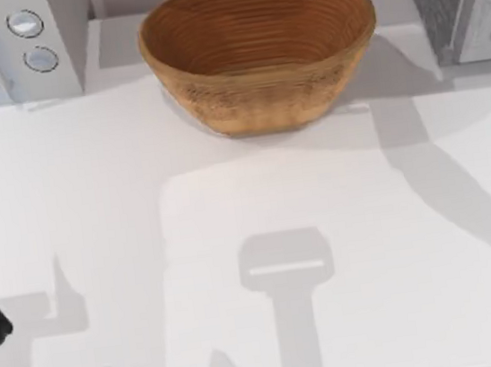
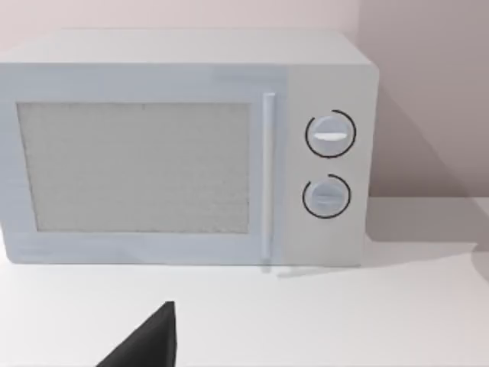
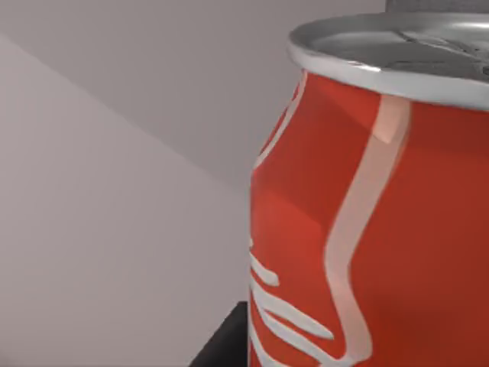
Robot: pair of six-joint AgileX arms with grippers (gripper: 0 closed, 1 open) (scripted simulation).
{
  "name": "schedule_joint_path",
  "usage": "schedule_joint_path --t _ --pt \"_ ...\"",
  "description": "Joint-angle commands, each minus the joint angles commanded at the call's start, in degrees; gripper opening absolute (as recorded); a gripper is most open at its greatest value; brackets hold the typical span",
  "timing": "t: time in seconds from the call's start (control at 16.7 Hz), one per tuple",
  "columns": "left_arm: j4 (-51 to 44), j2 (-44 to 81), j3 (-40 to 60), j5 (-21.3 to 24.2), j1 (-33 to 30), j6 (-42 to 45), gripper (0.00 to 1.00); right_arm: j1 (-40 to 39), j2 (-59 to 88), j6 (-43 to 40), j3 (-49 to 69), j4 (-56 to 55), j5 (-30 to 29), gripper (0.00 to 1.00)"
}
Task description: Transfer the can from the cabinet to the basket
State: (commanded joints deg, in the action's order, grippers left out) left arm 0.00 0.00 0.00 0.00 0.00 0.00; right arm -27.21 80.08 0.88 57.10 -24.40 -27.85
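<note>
Right wrist view: can close before the right gripper, finger state indeterminate; top view: basket on the table.

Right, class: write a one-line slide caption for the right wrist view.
Red can with silver top looms close before the right wrist camera, pale wall behind.

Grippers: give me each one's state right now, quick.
Left gripper: parked at the table's left edge, facing the white appliance; state cannot be told.
Right gripper: right up against the can; whether it grips it cannot be told.
</note>
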Motion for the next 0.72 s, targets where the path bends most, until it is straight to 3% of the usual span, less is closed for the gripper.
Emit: schedule_joint_path --t 0.36,0.72 --pt "0.0 0.0 0.0 0.0 0.0 0.0 1.00 -9.1 29.3 0.2 19.5 -8.3 -9.5 0.00" --pt "0.0 0.0 0.0 0.0 0.0 0.0 1.00 -12.5 39.6 0.3 26.4 -11.0 -13.1 0.00"
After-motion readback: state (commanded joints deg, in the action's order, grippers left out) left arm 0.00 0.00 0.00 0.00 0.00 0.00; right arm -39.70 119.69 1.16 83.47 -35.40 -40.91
